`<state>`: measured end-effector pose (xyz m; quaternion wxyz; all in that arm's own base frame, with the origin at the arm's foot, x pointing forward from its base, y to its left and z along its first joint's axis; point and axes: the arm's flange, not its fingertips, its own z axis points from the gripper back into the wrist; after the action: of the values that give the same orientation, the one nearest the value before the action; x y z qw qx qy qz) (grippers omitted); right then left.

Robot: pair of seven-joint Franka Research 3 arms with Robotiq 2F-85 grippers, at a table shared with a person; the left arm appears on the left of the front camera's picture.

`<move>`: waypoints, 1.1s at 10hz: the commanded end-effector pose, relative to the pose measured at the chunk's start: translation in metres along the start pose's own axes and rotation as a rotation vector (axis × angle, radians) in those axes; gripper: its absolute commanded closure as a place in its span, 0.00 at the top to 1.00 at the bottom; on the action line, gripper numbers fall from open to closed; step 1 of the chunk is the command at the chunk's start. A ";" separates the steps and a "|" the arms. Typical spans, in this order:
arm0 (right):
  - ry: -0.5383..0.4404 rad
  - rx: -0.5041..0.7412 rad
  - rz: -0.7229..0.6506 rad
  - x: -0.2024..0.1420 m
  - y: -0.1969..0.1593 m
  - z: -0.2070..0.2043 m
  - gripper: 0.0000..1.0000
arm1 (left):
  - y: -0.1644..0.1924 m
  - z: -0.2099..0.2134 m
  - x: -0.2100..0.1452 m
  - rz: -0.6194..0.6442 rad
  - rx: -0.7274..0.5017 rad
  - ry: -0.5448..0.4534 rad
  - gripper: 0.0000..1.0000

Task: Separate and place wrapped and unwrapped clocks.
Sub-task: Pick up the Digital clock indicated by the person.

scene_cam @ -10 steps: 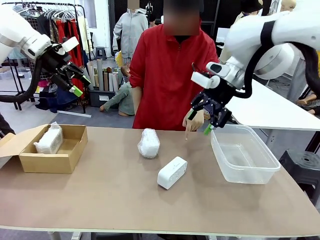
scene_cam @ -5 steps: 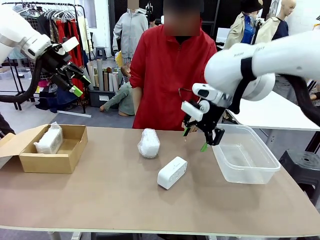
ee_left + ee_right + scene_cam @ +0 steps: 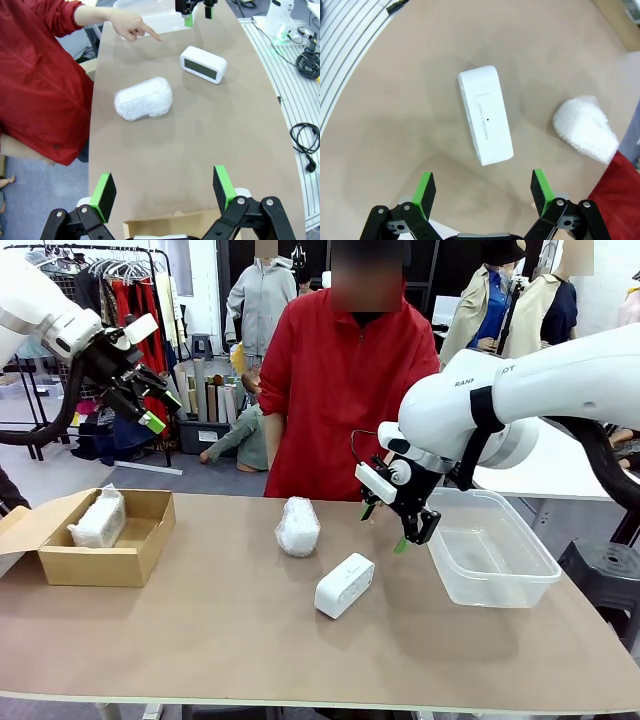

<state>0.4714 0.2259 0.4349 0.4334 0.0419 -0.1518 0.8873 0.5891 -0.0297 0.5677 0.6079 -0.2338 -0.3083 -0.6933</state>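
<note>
Cardboard box (image 3: 90, 565) at the left end of the tabletop (image 3: 230, 640) already holds one wrapped clock (image 3: 100, 520), so the first piece of the sorting looks done. A second wrapped clock (image 3: 297, 526) lies out on the brown surface near the person in red. The bare white clock (image 3: 344, 585) sits just beside it, nearer the robot, and neither is in a container. The clear plastic tub (image 3: 500, 590) at the right end is empty. The right gripper (image 3: 385, 527) hangs open and empty between tub and bare clock. The left gripper (image 3: 162, 411), raised above the box, is open too, holding nothing. The person's hand (image 3: 131, 27) points a finger at the tabletop near the bare clock. Roughly a third seems done: two clocks are left to place, the bare one likely bound for the tub.
</note>
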 end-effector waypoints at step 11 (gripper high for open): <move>0.156 0.031 0.120 0.034 -0.004 -0.080 1.00 | -0.001 0.001 0.000 -0.002 0.001 -0.001 1.00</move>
<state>0.4594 0.2732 0.3715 0.3844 -0.0125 -0.1131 0.9161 0.5891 -0.0297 0.5677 0.6079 -0.2338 -0.3083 -0.6933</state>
